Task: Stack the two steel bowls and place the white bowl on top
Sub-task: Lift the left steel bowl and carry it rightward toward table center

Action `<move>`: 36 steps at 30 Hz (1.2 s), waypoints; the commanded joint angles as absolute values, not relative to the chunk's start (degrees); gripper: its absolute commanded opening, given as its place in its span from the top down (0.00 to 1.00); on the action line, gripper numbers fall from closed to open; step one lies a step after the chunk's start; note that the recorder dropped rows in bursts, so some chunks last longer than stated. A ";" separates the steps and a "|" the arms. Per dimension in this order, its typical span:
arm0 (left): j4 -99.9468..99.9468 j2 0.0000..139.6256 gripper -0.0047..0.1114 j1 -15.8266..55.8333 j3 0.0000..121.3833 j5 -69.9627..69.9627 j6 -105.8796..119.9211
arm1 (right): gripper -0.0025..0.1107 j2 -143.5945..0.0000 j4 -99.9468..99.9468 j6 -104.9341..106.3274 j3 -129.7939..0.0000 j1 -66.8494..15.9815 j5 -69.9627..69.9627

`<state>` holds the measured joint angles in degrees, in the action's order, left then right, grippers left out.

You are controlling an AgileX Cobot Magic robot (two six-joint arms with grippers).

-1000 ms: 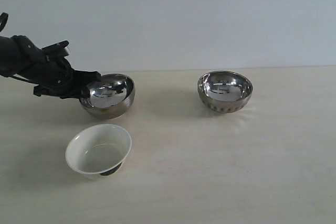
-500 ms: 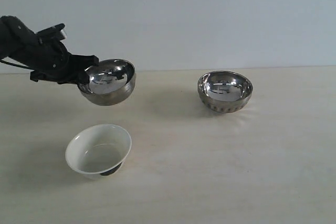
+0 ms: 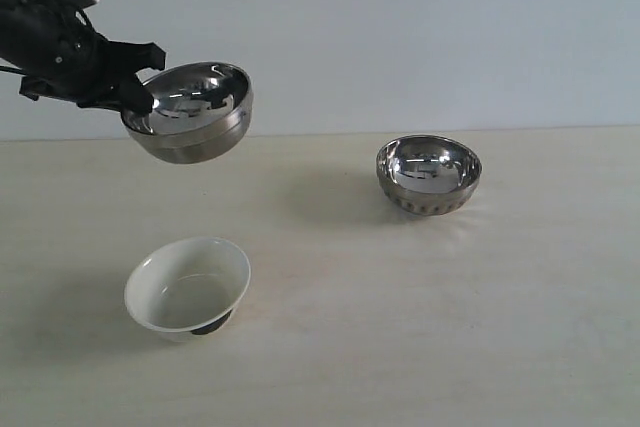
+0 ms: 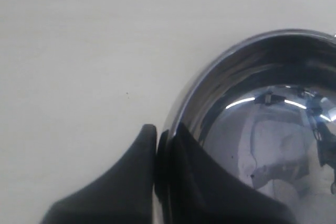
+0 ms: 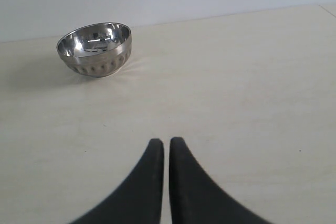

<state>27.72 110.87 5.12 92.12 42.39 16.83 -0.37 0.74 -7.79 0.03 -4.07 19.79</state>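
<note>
The plain steel bowl hangs tilted in the air at the upper left, well above the table. My left gripper is shut on its rim, one finger inside and one outside; the left wrist view shows that rim pinched between the black fingers. The patterned steel bowl stands upright on the table at the right, also seen in the right wrist view. The white bowl stands upright on the table at the front left. My right gripper is shut on nothing, out of the exterior view.
The pale wooden table runs across the whole scene, with a plain light wall behind it. The bare tabletop lies between my right gripper and the patterned bowl.
My left gripper has lifted the plain steel bowl off the table and carried it up and slightly left. The other two bowls have not moved.
</note>
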 commanded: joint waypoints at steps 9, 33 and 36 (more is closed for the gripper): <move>27.52 99.08 0.93 5.26 75.50 37.06 17.94 | 0.98 0.00 0.81 -7.58 0.00 -3.97 19.62; 31.08 105.64 0.93 24.59 72.05 29.88 20.91 | 0.98 0.00 0.81 -7.58 0.00 -3.97 19.62; 31.52 107.54 0.93 24.59 72.97 30.38 20.91 | 0.98 0.00 0.81 -7.58 0.00 -3.97 19.62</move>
<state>30.16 106.21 24.29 71.82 29.77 20.82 -0.37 0.74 -7.79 0.03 -4.07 19.79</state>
